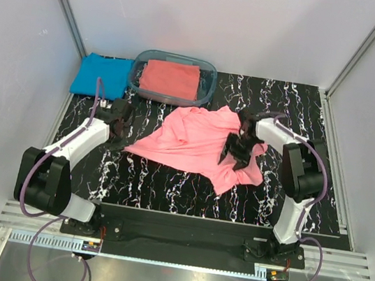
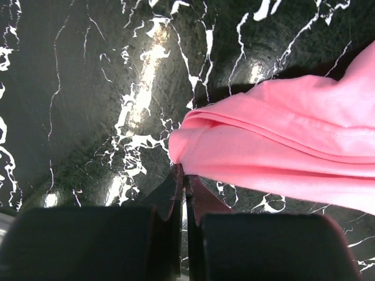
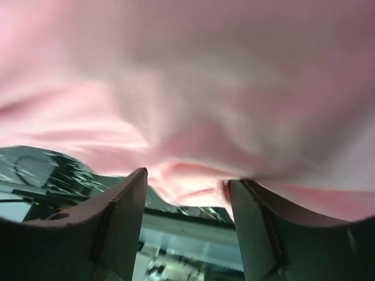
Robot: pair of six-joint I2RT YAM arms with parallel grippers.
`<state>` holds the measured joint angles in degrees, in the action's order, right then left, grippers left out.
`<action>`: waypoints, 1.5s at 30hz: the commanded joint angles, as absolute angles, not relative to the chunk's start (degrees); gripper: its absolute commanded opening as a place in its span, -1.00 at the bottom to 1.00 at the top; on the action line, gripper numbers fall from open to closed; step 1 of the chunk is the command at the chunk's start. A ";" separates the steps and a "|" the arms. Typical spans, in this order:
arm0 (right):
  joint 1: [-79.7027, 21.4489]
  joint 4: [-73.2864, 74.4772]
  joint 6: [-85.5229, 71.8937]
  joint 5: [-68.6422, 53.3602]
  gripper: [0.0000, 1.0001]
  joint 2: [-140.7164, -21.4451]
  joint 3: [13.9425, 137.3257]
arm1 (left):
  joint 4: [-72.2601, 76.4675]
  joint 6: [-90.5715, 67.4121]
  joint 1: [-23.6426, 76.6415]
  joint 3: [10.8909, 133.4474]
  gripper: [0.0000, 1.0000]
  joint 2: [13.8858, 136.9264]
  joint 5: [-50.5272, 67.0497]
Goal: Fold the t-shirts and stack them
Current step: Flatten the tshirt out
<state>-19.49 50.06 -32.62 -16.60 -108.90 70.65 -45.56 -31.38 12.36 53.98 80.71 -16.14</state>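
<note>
A light pink t-shirt (image 1: 187,144) lies crumpled and partly spread in the middle of the black marbled table (image 1: 166,187). My right gripper (image 1: 237,150) is down on its right part. In the right wrist view the gripper (image 3: 187,177) is open, and pink cloth (image 3: 187,76) bulges at and above the fingertips. My left gripper (image 1: 121,118) is left of the shirt. In the left wrist view the gripper (image 2: 183,172) is shut, its tips right at the folded pink hem (image 2: 281,134), with no cloth seen between them. A folded bright blue t-shirt (image 1: 102,75) lies at the back left.
A clear bluish plastic tub (image 1: 210,80) stands at the back centre with a folded coral-red t-shirt (image 1: 170,79) inside. White walls close in the table on three sides. The black base rail (image 1: 174,227) runs along the near edge.
</note>
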 commanded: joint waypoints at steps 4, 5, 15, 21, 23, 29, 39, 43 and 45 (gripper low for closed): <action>-19.34 54.40 -25.76 -12.57 0.35 -102.94 78.77 | -45.97 -31.81 11.34 56.95 -1.00 79.19 -16.52; -18.64 54.58 -24.97 -13.09 0.36 -100.05 77.10 | -45.88 -31.90 11.34 56.87 -1.00 78.84 -16.18; -11.51 44.66 -26.98 -21.18 -0.14 -87.28 53.10 | -45.44 -32.43 11.34 54.41 -1.00 77.61 -13.54; -7.65 40.87 -27.51 -20.57 -0.14 -92.79 52.81 | -46.32 -32.43 11.25 54.32 -1.00 77.34 -12.92; -6.95 41.74 -25.93 -19.35 -0.11 -94.91 56.68 | -46.67 -32.96 11.25 53.88 -1.00 76.91 -12.05; -4.84 46.48 -22.59 -13.98 -0.08 -106.41 70.28 | -46.84 -35.42 11.25 50.72 -1.00 74.28 -10.02; -4.39 53.88 -22.67 -9.49 0.27 -104.08 79.56 | -47.55 -36.04 11.34 48.25 -1.00 71.37 -10.55; -4.31 53.09 -24.17 -9.05 0.31 -92.31 65.96 | -46.85 -36.12 11.25 48.34 -1.00 72.24 -10.11; -4.39 52.30 -24.87 -8.61 0.20 -87.81 62.42 | -46.76 -36.04 11.25 48.43 -1.00 72.60 -9.49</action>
